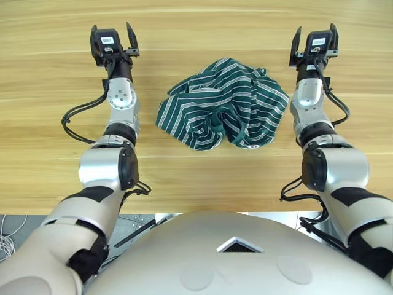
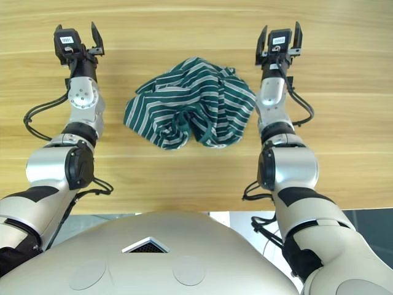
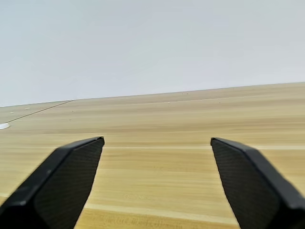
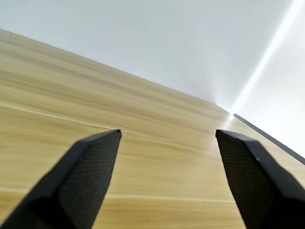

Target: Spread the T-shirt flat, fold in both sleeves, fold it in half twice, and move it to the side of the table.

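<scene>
Stacked layers of the crumpled green, white-striped cloth T-shirt point(image 1: 222, 103) could be pinched together by the left gripper point(image 1: 112, 32) or right gripper point(image 1: 315, 32), fingers spread wide.

— What stands beyond the table point(image 3: 190, 119)?
— A plain pale wall point(image 3: 152, 43), evenly lit in the left wrist view. In the right wrist view a bright strip of light point(image 4: 264, 52) runs aslant up it.
— Does anything lie on the wood?
— A small white thing point(image 3: 4, 126) at the left edge of the left wrist view, too little of it visible to name.
— And below the near edge?
— Grey floor point(image 1: 18, 224), with thin white cables point(image 1: 5, 243) lying on it.
</scene>
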